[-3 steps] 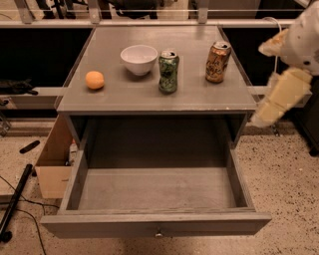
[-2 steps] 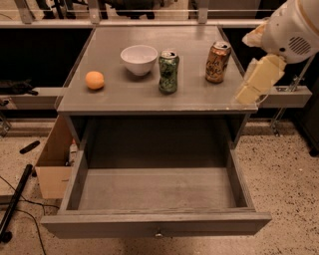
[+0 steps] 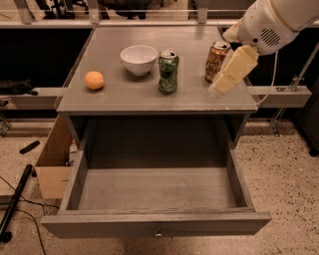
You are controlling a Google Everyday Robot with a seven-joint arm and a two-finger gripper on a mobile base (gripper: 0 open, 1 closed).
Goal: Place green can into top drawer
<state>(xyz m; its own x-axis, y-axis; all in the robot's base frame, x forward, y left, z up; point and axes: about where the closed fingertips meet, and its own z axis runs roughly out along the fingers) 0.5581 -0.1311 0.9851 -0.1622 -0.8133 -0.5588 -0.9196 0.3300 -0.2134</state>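
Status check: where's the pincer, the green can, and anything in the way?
Pincer over right edge of table, just in front of orange-gold can. Green can upright mid-table, untouched. Top drawer pulled open. Orange-gold can likely nearest hazard.

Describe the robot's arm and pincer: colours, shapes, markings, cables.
The arm is a glossy white, rounded shell with a small slotted vent grille and a tan band. A thin pale cable hangs behind it. The pincer, above the right side of the grey table top beside the orange-gold drink can, is cream-coloured, boxy and tapering.
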